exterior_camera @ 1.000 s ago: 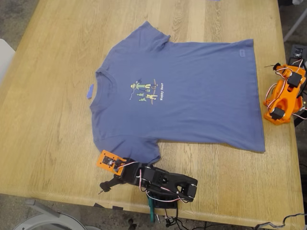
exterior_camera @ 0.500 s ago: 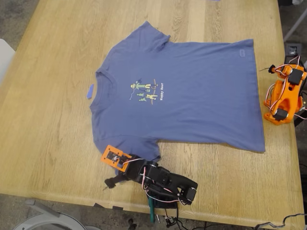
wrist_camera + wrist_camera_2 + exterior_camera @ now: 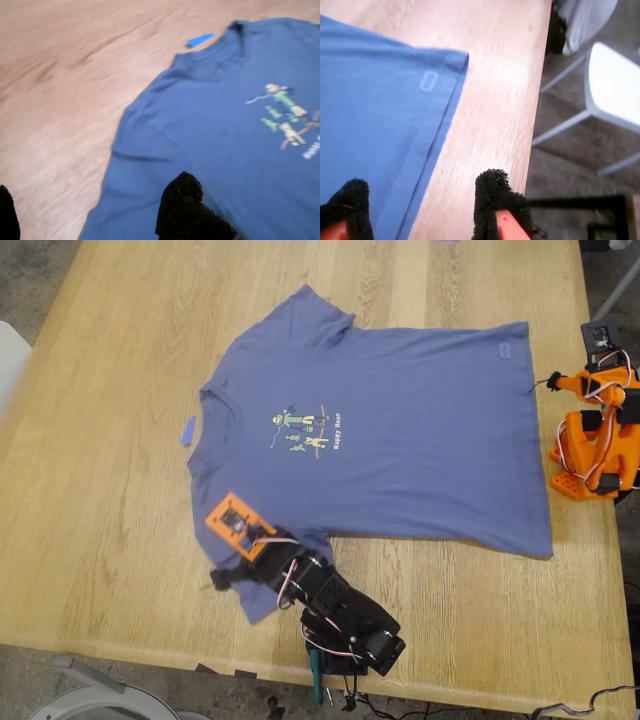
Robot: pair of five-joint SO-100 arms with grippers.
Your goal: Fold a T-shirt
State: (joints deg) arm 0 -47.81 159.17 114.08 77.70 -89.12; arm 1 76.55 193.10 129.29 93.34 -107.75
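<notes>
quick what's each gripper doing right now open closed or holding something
My first gripper: open, over the T-shirt sleeve, holding nothing.
My second gripper: open, above the T-shirt's hem corner, holding nothing.

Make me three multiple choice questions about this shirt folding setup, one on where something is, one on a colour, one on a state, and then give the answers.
1. Where does the small blue strip lie?
A. On the bare table just outside the collar
B. On the chest print
C. Under a sleeve

2. What colour is the T-shirt?
A. Red
B. Blue-purple
C. White

3. How does the T-shirt lie?
A. Folded in half
B. Bunched in a heap
C. Spread flat, not yet folded

Answers:
1. A, since the exterior view shows the strip on the wooden table beside the neckline, apart from the cloth.
2. B, as the exterior view and both wrist views show the same blue-purple cloth.
3. C, because both sleeves and the hem lie open in one layer, with my first gripper over one sleeve and my second gripper by the hem corner.
</notes>
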